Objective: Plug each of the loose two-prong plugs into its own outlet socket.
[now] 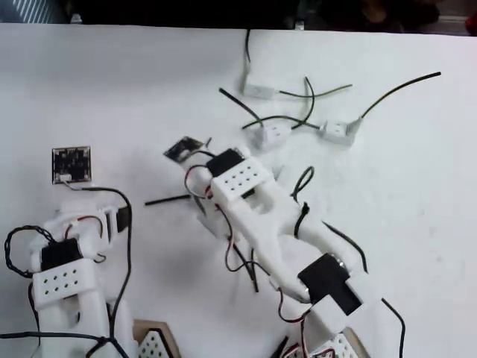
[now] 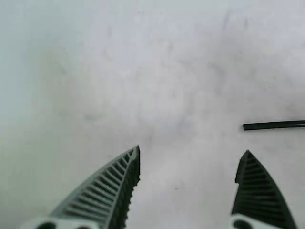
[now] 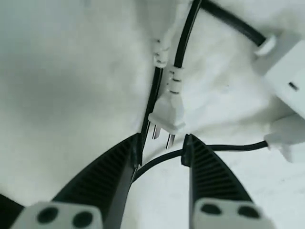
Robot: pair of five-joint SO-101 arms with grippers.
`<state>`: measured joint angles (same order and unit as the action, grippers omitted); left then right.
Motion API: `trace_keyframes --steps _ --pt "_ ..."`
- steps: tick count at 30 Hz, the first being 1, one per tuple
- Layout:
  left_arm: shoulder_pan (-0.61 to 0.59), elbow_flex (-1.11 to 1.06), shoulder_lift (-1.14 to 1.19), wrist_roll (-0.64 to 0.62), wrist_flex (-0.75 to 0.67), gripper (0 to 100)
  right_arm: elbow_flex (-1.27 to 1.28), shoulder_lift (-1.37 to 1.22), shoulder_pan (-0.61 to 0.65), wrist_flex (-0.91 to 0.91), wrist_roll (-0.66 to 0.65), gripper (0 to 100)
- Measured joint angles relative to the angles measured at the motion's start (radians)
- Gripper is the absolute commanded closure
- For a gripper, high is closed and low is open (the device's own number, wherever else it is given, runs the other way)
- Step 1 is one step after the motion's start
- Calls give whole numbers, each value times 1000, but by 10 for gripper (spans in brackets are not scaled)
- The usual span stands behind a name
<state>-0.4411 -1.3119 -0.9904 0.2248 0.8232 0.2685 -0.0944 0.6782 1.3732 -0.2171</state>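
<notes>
A white two-prong plug (image 3: 167,112) lies on the white table with its prongs pointing at my right gripper (image 3: 162,143). That gripper is open, its fingertips on either side of the prongs and not touching the plug. A black cable (image 3: 157,164) runs across between the fingers. A white outlet block (image 3: 286,76) lies beside the plug, and a second white piece (image 3: 285,139) on a black lead lies just below it. From above, the outlet block (image 1: 261,88) sits at the back with two small white cabled pieces (image 1: 276,133) (image 1: 339,130) in front. My left gripper (image 2: 192,151) is open over bare table.
Black cables (image 1: 313,97) loop around the outlet block and the white pieces. A loose black cable end (image 2: 274,125) lies beside the left gripper, seen from above as a short black stick (image 1: 168,200). The right arm (image 1: 238,179) stretches over the table's middle; the left arm (image 1: 63,276) stays near the front left.
</notes>
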Motion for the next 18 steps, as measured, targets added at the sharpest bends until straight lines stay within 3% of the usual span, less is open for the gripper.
trace_keyframes --steps 14,18 --pt "0 0 0 2 0 683 -2 -158 -12 -72 0 869" --pt "0 0 0 2 0 683 -8 -163 -54 -72 0 947"
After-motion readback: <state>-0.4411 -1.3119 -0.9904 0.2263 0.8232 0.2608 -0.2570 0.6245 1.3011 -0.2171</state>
